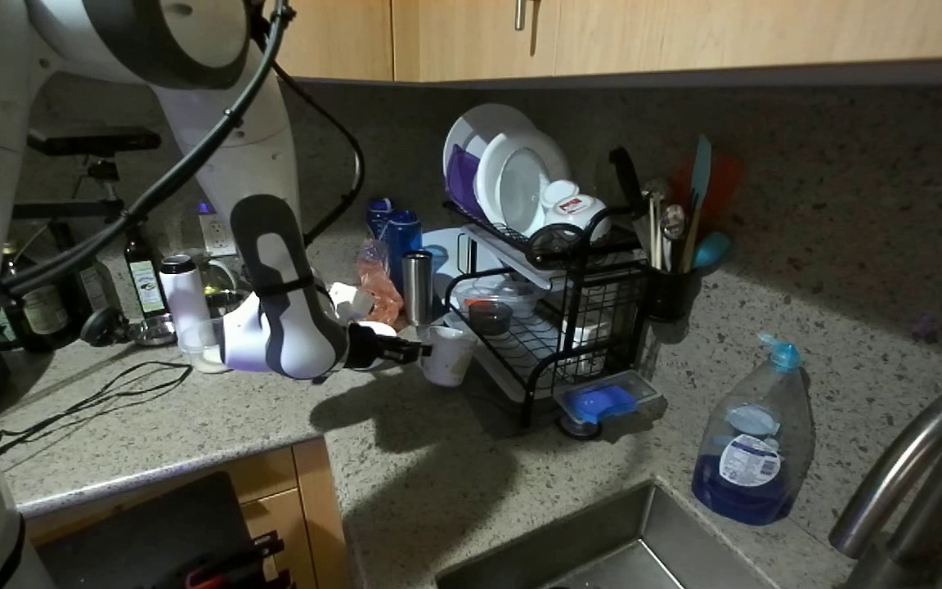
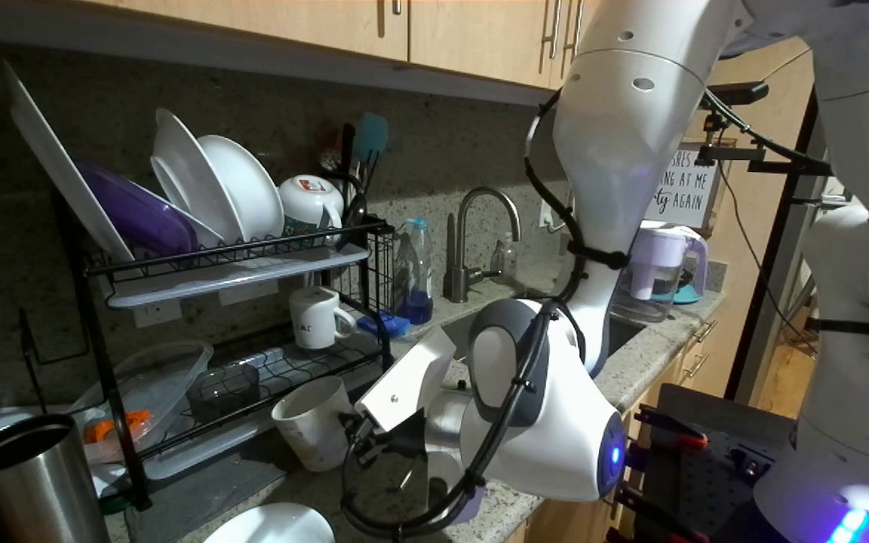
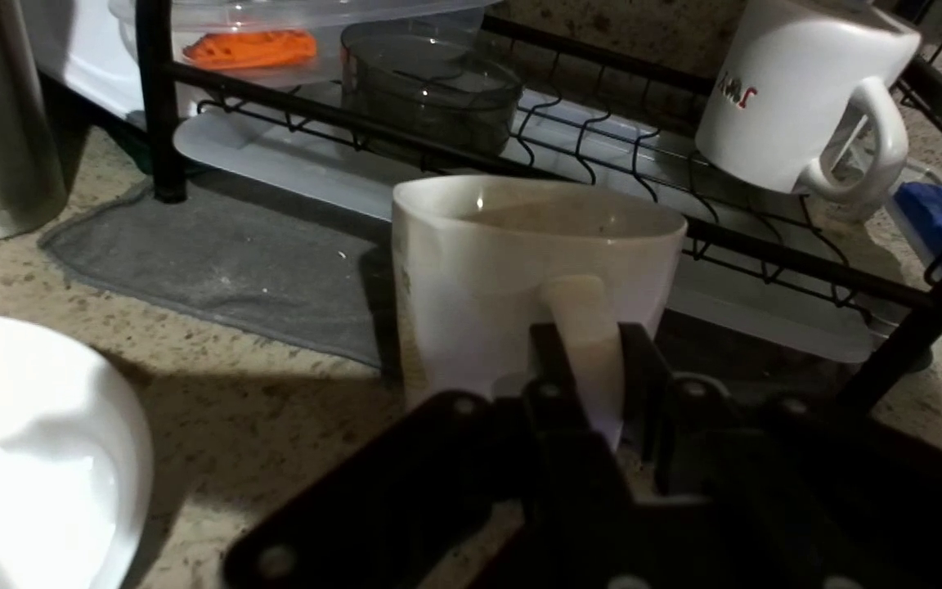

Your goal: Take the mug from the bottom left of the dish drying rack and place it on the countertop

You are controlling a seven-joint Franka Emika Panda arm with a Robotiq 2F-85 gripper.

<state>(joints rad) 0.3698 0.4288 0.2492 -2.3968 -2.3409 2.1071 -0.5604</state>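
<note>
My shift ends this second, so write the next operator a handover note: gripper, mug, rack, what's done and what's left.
Gripper: shut on the handle of the mug.
Mug: tilted, outside the dish drying rack, apparently in the air above the countertop.
Done: mug gripped and out of the rack.
Left: set it on the countertop, release, back off.
Watch: another white mug sits on the rack's lower tier; leave it.
</note>
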